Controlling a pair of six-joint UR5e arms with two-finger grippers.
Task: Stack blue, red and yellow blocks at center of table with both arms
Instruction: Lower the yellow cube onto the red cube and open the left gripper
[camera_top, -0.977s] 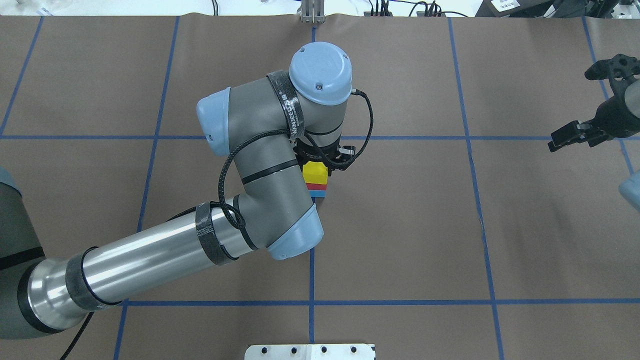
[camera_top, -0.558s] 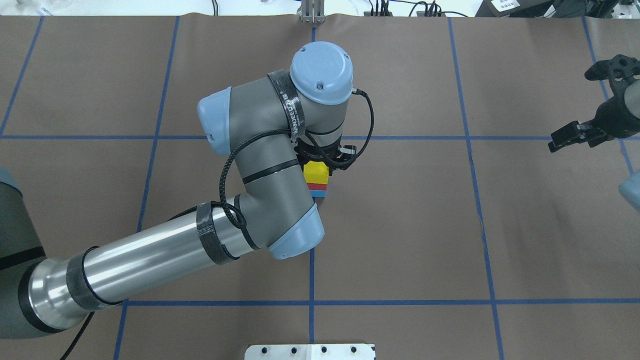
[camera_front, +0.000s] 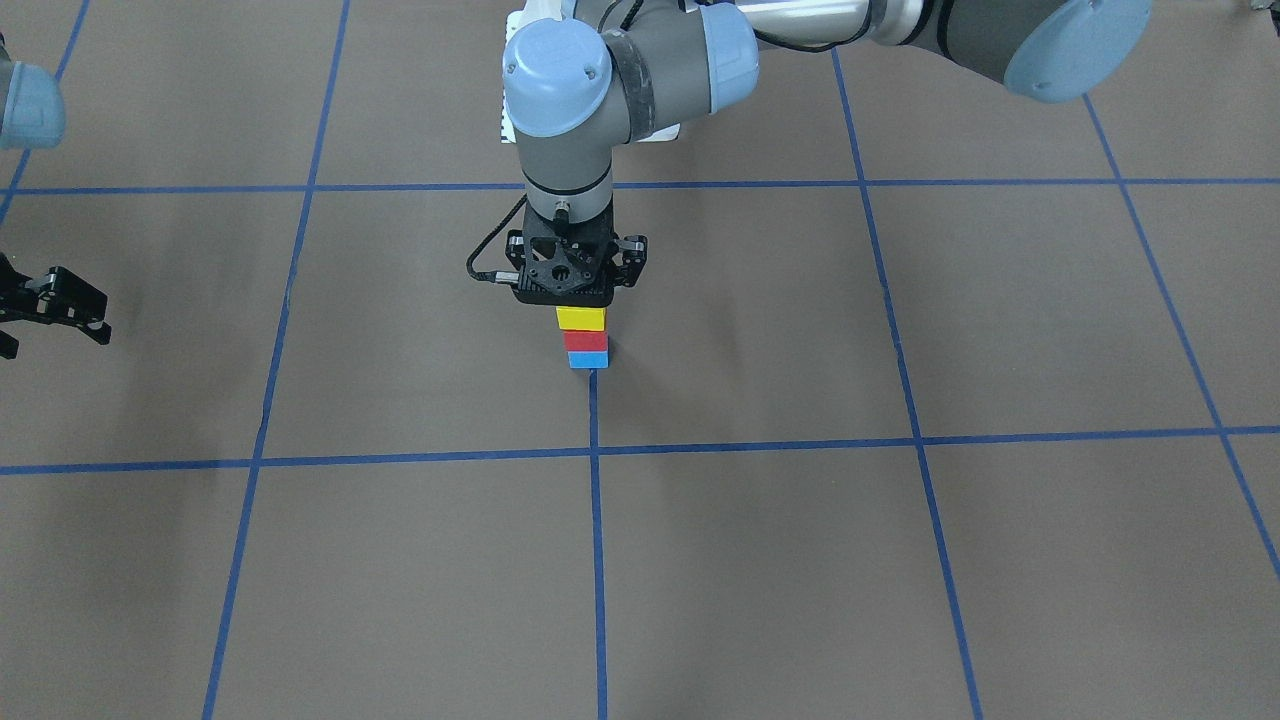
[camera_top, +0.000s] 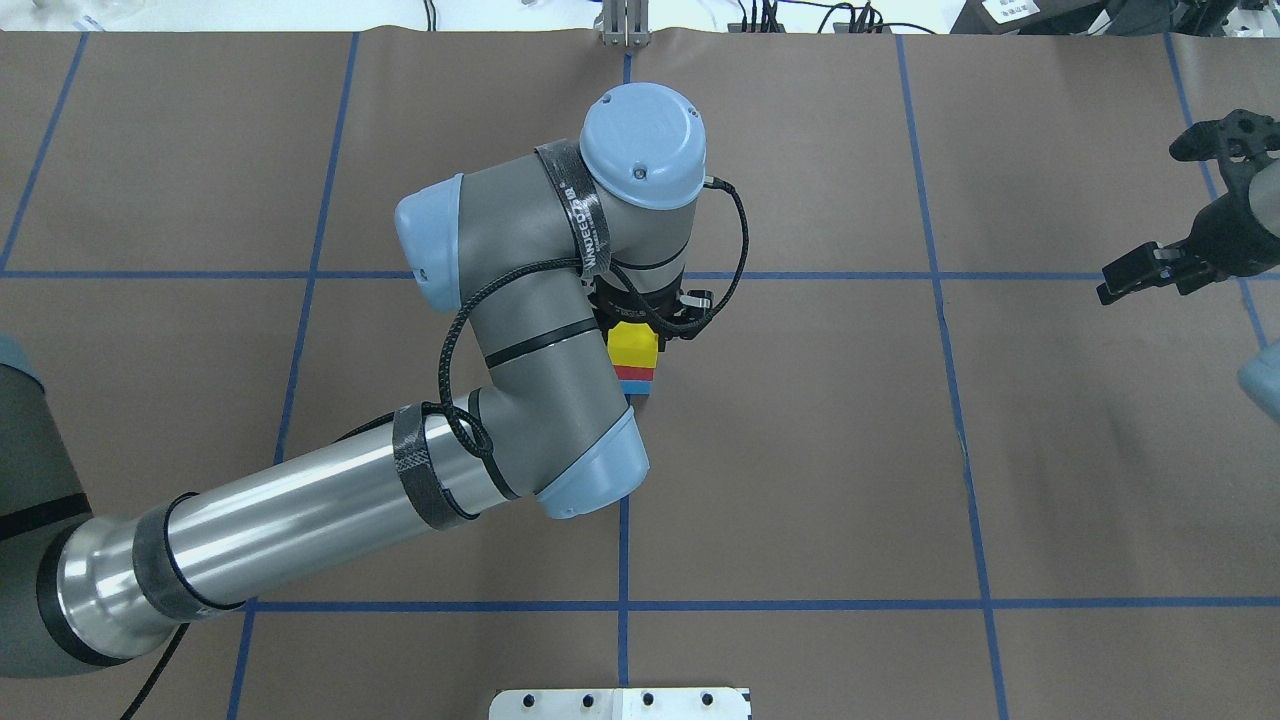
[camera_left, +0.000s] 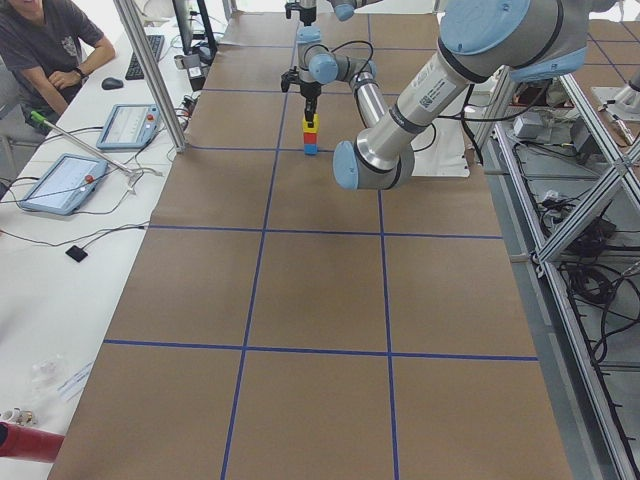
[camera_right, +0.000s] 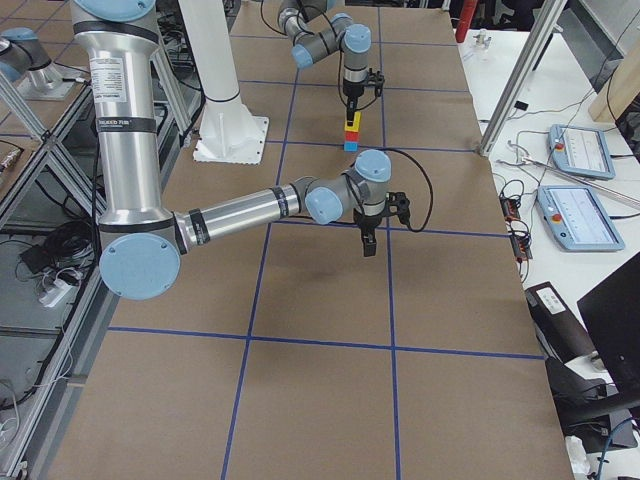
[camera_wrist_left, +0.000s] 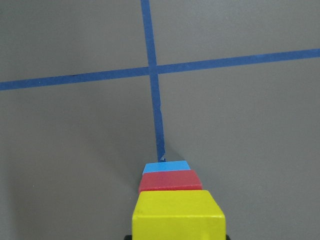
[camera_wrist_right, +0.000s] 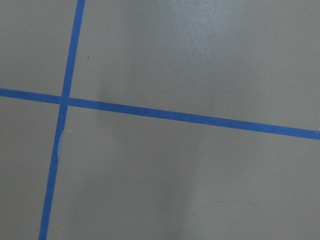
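Observation:
A stack stands at the table's centre on a blue tape line: blue block (camera_front: 589, 360) at the bottom, red block (camera_front: 586, 340) in the middle, yellow block (camera_front: 581, 319) on top. The stack also shows in the overhead view (camera_top: 632, 345) and the left wrist view (camera_wrist_left: 177, 217). My left gripper (camera_front: 580, 306) hangs straight down over the stack. In the left wrist view, its dark fingertips (camera_wrist_left: 128, 236) hug both sides of the yellow block, shut on it. My right gripper (camera_top: 1154, 285) is open and empty, far off at the table's right side.
The table is brown paper (camera_top: 800, 450) with a grid of blue tape lines. A white base plate (camera_top: 620, 703) sits at the near edge. Tablets (camera_left: 60, 182) and an operator (camera_left: 45, 50) are beyond the far table edge.
The left wrist has shifted a hair to the right. Nothing else has visibly changed.

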